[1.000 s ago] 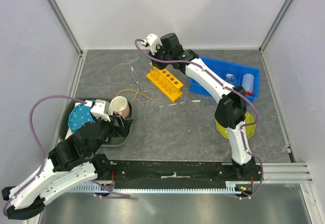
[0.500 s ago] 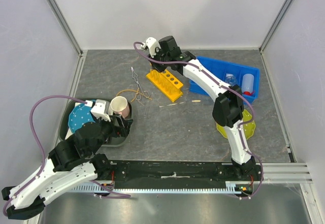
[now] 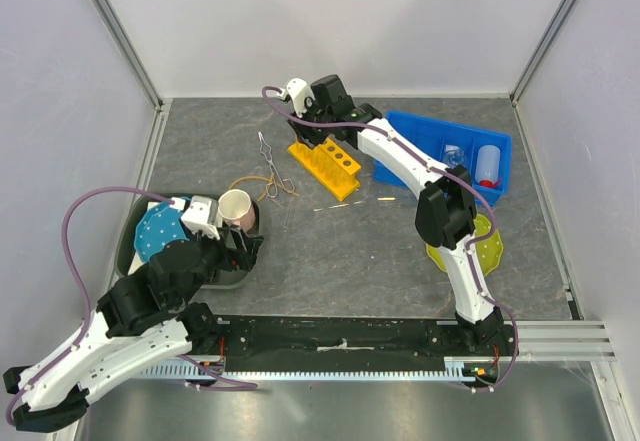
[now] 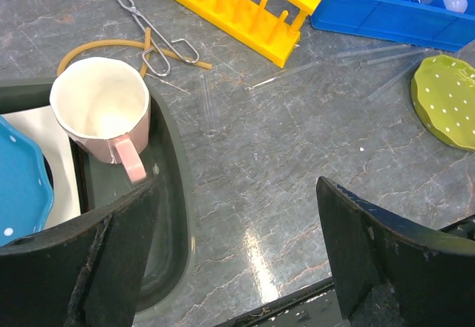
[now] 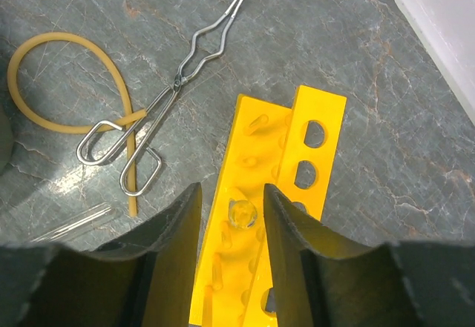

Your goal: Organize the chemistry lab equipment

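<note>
A robot test cell dressed as a mock chemistry lab; white panel walls (image 3: 350, 21) in aluminium framing (image 3: 118, 36) enclose a grey stone-look table (image 3: 340, 261); lab gear (yellow holed rack (image 5: 312, 141), metal scissor-like tongs (image 5: 178, 82)) lies beneath and just beside the right gripper (image 5: 231, 193)

A fixed camera looks steeply down from high behind both arms over the whole grey marbled table (image 3: 350, 251). The left wrist camera looks obliquely down on it from well above; the right wrist camera looks down from close above. All three show the yellow plastic holed rack (image 3: 323, 164) and metal scissor-like tongs (image 3: 270, 164).
</note>
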You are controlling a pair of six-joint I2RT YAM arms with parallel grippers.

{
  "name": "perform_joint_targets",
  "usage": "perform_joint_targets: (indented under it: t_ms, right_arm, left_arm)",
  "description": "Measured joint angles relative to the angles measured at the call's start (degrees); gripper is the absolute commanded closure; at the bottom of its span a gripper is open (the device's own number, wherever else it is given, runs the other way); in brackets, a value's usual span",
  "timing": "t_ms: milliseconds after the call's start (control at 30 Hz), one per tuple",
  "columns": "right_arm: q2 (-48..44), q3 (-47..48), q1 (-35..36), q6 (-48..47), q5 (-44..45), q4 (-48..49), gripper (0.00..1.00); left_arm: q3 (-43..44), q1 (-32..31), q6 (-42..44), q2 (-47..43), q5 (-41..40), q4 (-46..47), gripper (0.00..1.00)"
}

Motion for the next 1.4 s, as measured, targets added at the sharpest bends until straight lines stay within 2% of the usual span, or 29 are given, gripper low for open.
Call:
perform_joint_targets:
  t_ms: [133,233,333,367,467,667,833,967,1200,1400]
  right_arm:
    - [-0.2,0.0,-0.1,0.0,-0.2,0.0,0.45]
    - [-1.6,-1.2,-0.1,0.1,-0.8,-0.2,0.34]
    - [-5.4,-3.7,-0.3,-0.2,-2.0,-0.5,0.20]
    - [-7.4,-4.9,-0.5,-0.3,-2.8,-0.5,0.11]
    - [-14.7,-9.7,-1.0,-0.9,-5.6,-0.2,0.02]
    - [-33.6,-23.6,-5.0,-2.2,-16.0,1.3,0.02]
    - [-47.8,-40.1,-11.5,-2.3,-24.7,4.0,0.02]
    - [-56.2,-54.9,-16.7,-3.3,-29.3,4.3,0.02]
    - [-66.0,-72.1,-22.5,-4.4,-35.8,4.2,0.02]
    - [-70.4,-79.8,-29.2,-1.9,-41.0,9.6,0.02]
  left_arm:
    - [-0.1,0.0,0.4,0.8,1.1,0.4,0.06]
    - [-0.5,0.0,0.8,1.6,2.7,0.9,0.03]
    - [-1.1,0.0,1.4,2.5,4.8,1.4,0.00]
    - [-1.3,0.0,1.5,2.9,5.7,1.8,0.00]
    - [-1.7,0.0,2.2,4.8,8.3,3.1,0.00]
    - [-1.1,0.0,4.7,14.9,14.8,6.8,0.00]
    - [5.3,0.4,10.0,32.2,19.4,8.3,0.00]
    - [11.0,3.7,14.8,44.8,23.9,8.8,0.01]
    - [21.0,15.1,18.3,63.1,30.1,8.8,0.23]
    - [24.1,20.4,17.6,70.8,30.5,8.3,0.37]
